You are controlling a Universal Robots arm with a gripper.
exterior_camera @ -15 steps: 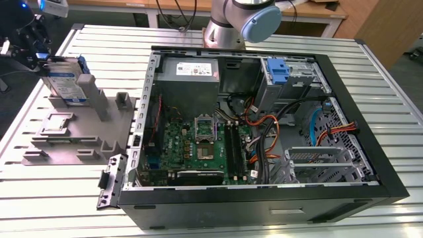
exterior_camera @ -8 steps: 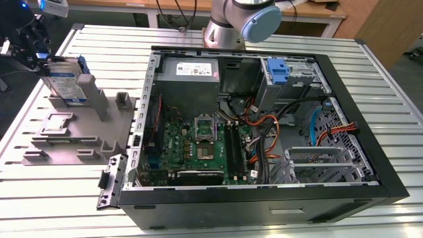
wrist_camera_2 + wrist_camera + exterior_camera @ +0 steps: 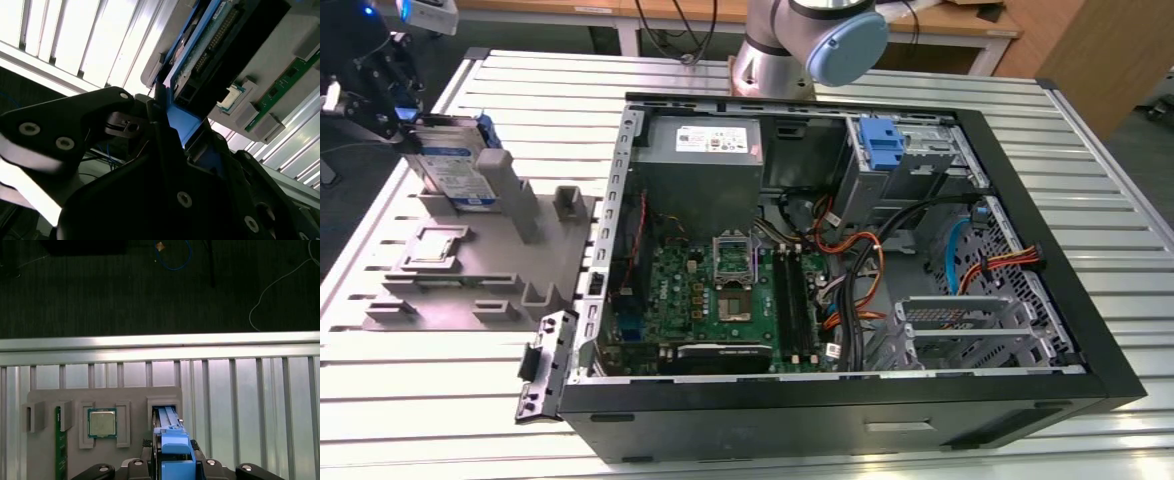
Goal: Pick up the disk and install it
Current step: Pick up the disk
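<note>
In the exterior view I see one grey stand (image 3: 467, 265) on the slatted table (image 3: 560, 80), just beside one open computer case (image 3: 854, 415). The disk (image 3: 454, 165) stands on edge in a slot at the stand's far corner. Its long axis is roughly upright and its labelled face is turned toward the exterior camera. My gripper (image 3: 384, 95) is at the disk's top end. Inside the case sit one motherboard (image 3: 720, 290) and one bare blue bracket (image 3: 881, 140), the bracket on the side away from the stand. In the second wrist view the claw is clamped on the disk's blue frame (image 3: 182, 120), pressed from both sides. The stand also holds one processor chip (image 3: 231, 97) and one memory stick (image 3: 280, 80). In the first wrist view I look down along the disk into its slot. The chip lies in the next pocket of the stand and the green stick in a slot beyond that, each alone in its own pocket.
</note>
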